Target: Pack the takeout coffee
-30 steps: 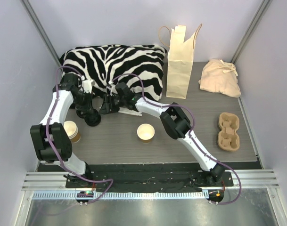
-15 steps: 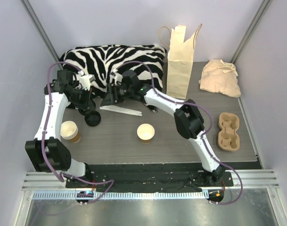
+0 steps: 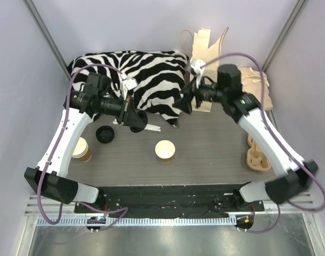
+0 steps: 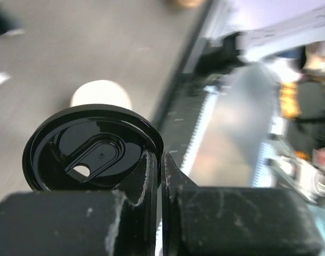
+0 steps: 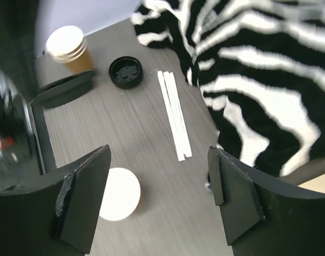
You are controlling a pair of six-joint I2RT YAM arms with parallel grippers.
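Looking from the near edge, we find the takeout coffee (image 3: 165,150) standing upright on the grey table (image 3: 215,154), about midway between the two arms and touching nothing else. It is a small round cup of brown kraft paper, tapering downward, its mouth uncovered and its inside pale cream. In the right wrist view the takeout coffee (image 5: 118,193) shows mostly that pale mouth, with a sliver of brown wall. To its left, by the left arm, stands a stack of nested cups — brown too, but white on top. Just beyond that a loose black lid (image 3: 104,134) lies flat, with a few white strips (image 3: 151,127) side by side near it. Farther back, the left gripper (image 3: 134,119) hangs above the table, fingers pinching the rim of a held lid (image 4: 93,152), black and round. The right gripper (image 3: 184,102) hovers at the edge of the zebra-striped cloth (image 3: 151,69), jaws spread wide and holding nothing — well apart from the cup. Behind it stands a paper bag (image 3: 207,45).
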